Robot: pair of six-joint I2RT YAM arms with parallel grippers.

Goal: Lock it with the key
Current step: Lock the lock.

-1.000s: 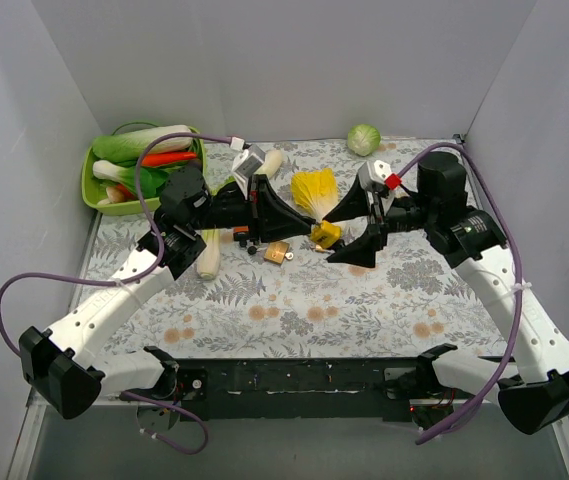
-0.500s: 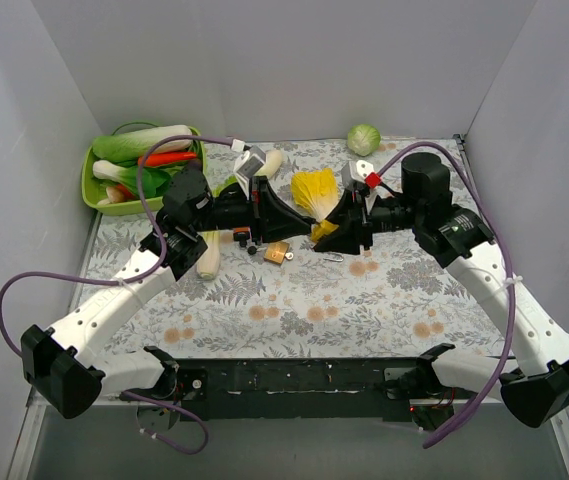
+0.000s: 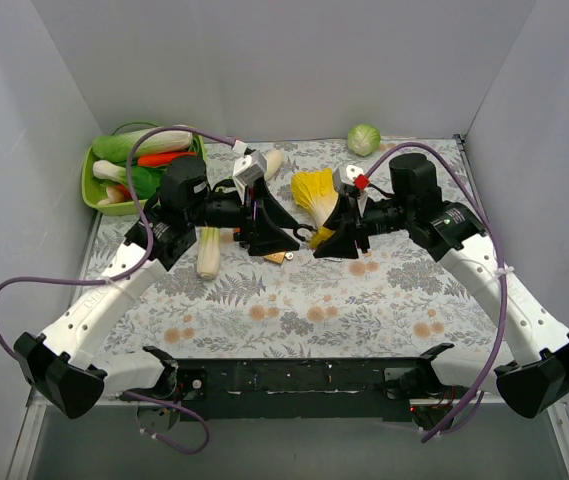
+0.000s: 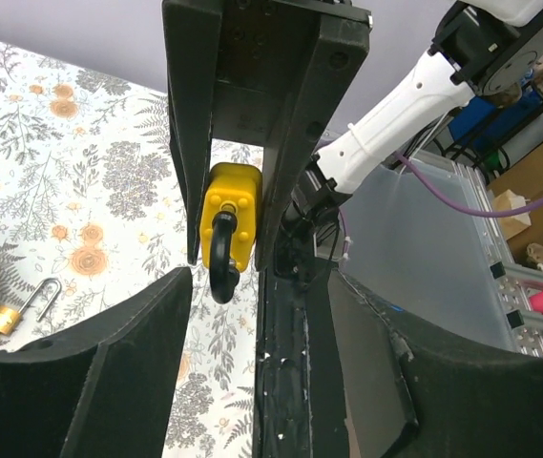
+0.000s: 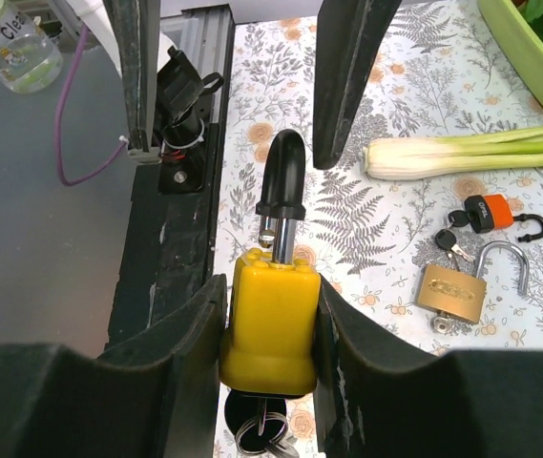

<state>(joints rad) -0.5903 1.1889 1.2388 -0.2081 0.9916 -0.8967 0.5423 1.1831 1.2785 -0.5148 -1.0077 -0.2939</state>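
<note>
My right gripper [image 5: 271, 286] is shut on the body of a yellow padlock [image 5: 269, 329]. Its black-sleeved shackle [image 5: 281, 176] points away from the wrist. A black-headed key [image 5: 261, 420] with a wire ring sticks out of the padlock's underside. My left gripper [image 4: 257, 281] is open, and its fingers [image 5: 347, 76] stand on either side of the shackle tip without touching it. In the left wrist view the yellow padlock [image 4: 228, 224] hangs between the right arm's fingers. From above, the two grippers [image 3: 284, 235] [image 3: 329, 240] meet at mid-table.
An open brass padlock [image 5: 452, 291] and a small orange lock [image 5: 489, 212] with keys lie on the floral cloth. A leek [image 5: 471, 153] lies to the left of them. A green basket [image 3: 92, 185] of vegetables stands back left, a cabbage [image 3: 364, 138] at the back, and yellow leaves [image 3: 314, 187] behind the grippers.
My right gripper has closed on the yellow padlock. My left gripper has opened around the shackle.
</note>
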